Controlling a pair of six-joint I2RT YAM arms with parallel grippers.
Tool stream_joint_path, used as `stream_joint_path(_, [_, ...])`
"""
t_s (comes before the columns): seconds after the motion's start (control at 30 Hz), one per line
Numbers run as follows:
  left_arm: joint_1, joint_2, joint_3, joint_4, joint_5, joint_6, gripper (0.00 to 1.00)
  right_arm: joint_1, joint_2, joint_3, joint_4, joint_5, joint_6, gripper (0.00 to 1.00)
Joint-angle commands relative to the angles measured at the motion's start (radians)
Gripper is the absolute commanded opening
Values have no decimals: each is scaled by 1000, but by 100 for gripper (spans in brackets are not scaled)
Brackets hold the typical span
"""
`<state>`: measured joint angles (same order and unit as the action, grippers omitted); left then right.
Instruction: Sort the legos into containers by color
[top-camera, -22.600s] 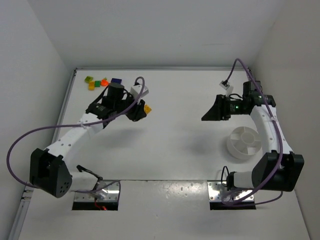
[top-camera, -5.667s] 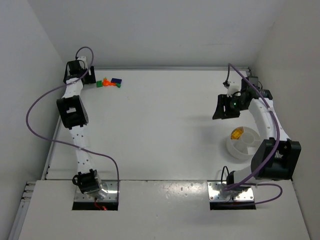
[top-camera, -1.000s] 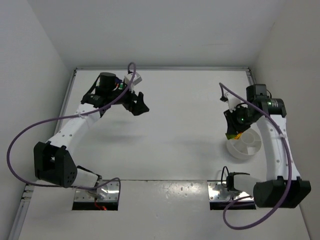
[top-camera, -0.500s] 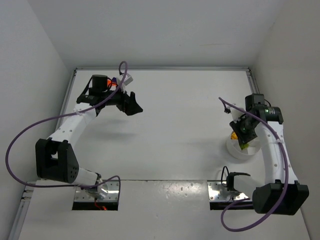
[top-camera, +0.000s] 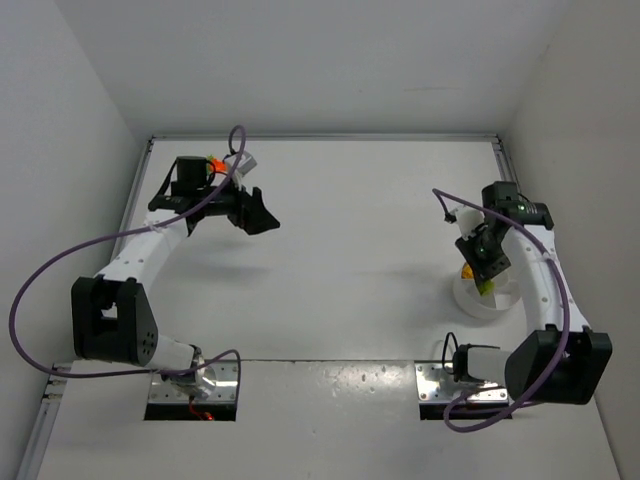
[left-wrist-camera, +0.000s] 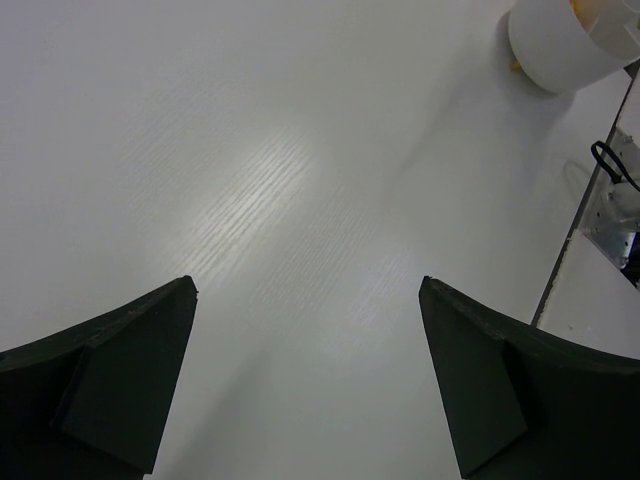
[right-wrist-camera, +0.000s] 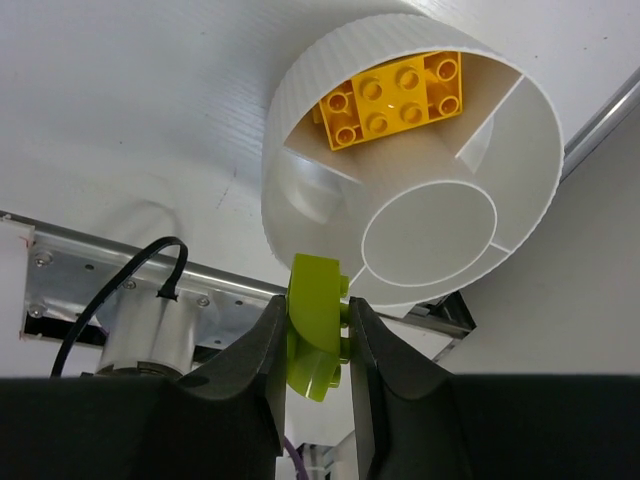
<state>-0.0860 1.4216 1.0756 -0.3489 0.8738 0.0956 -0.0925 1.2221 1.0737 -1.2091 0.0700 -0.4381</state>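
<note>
Nearby, yellow lego (right-wrist-camera: 395, 95) fills 1 dish (right-wrist-camera: 300, 130) compartment.

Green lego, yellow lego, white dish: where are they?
green lego (right-wrist-camera: 313, 325): right wrist view, middle of its curved side.
yellow lego (right-wrist-camera: 396, 98): right wrist view, studded top.
white dish (right-wrist-camera: 300, 85): right wrist view, ribbed outer wall.

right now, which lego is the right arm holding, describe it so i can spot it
Start at the round white divided dish, the only container in the scene. At its rim, the right gripper pinches a lime-green lego. The only other brick nearby, the yellow lego, lies inside a dish compartment, unheld.
</note>
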Motion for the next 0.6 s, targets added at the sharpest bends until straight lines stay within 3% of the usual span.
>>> stream_joint_path(0.0, [28,-7,1,54,53,-2,100,-6,27,29,29,13,-1,0])
stream_joint_path(0.27, [57,13,1,54,73,-2,100,-6,73,29,40,43,-10,2])
stream_joint_path(0.57, [86,31,1,54,91,-2,100,-6,93,49,40,53,-10,31])
